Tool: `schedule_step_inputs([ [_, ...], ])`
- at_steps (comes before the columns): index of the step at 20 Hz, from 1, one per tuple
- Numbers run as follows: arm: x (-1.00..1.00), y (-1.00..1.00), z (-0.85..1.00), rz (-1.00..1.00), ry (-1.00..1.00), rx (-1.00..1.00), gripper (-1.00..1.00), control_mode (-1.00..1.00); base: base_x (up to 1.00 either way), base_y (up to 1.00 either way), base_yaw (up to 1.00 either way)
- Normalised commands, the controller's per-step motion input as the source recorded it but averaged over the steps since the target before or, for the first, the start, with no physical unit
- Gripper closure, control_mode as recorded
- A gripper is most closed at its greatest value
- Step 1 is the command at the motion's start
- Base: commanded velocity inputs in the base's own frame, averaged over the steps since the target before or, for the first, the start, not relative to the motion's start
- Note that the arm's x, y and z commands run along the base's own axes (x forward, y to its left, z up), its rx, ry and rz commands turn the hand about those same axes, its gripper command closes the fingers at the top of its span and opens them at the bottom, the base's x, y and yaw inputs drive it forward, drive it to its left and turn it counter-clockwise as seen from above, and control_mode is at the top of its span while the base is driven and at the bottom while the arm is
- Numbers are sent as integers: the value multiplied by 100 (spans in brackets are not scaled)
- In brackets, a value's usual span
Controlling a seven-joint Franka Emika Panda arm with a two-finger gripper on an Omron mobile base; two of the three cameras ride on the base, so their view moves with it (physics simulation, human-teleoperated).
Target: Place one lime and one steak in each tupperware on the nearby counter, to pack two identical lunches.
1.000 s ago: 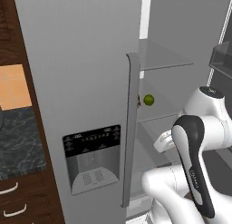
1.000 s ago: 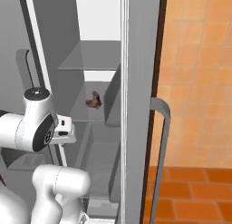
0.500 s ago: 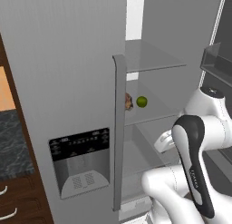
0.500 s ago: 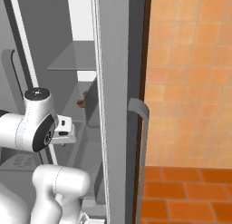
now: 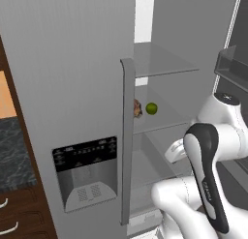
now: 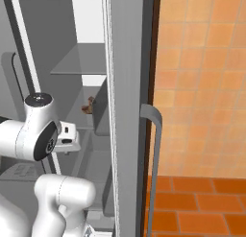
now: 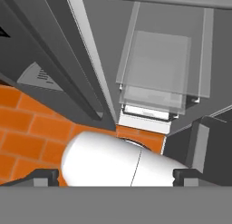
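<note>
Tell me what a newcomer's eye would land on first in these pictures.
The tall grey fridge stands open, and on a middle glass shelf sits a small green lime beside a brown steak half hidden by the door edge. The white robot arm bulks in front, and an orange tiled wall flanks the fridge.

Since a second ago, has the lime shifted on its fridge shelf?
No. The lime sits on the same glass shelf just right of the steak; the whole view shifted because the base drove.
</note>
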Motion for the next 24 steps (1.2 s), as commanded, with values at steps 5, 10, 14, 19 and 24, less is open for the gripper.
schedule_step_inputs([
  [5,2,3,28,6,-18,-5,-100,-100,0,0,0],
  [10,62,3,66,-2,-28,-4,-100,-100,0,0,0],
  [14,100,-17,10,-20,-16,20,-100,-100,0,0,0],
  [19,100,-7,-1,-15,-8,25,-100,-100,0,0,0],
  [24,100,2,-1,3,-11,6,-100,-100,0,0,0],
])
